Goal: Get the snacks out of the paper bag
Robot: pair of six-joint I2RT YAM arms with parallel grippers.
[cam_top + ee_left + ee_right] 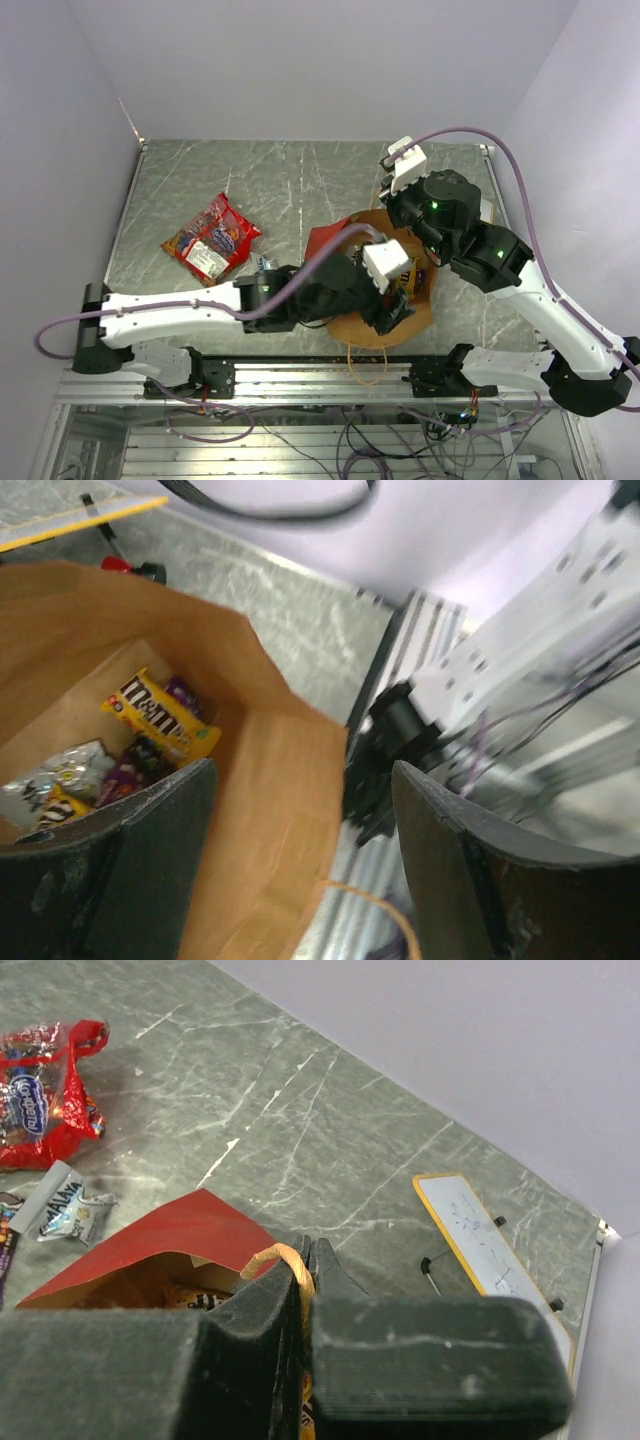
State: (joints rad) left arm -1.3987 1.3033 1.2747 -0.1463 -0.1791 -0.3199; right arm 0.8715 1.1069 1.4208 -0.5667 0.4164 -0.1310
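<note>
The brown paper bag (pixel 352 325) with a red side panel (pixel 170 1235) stands open between the arms. My left gripper (pixel 300 870) is open and empty at the bag's near rim (pixel 392 312). Both fingers are over the bag's opening. Inside lie a yellow packet (pixel 160 715), a silver packet (pixel 60 775) and a purple wrapper (pixel 135 770). My right gripper (pixel 312 1260) is shut on the bag's thin loop handle (pixel 285 1258) at the far rim. A red chip bag (pixel 212 238) and a silver-blue packet (pixel 68 1208) lie on the table to the left.
A flat white board with a yellow edge (pixel 480 1240) lies at the back right near the table edge. The bag's other loop handle (pixel 365 365) hangs over the near metal rail. White walls stand on three sides.
</note>
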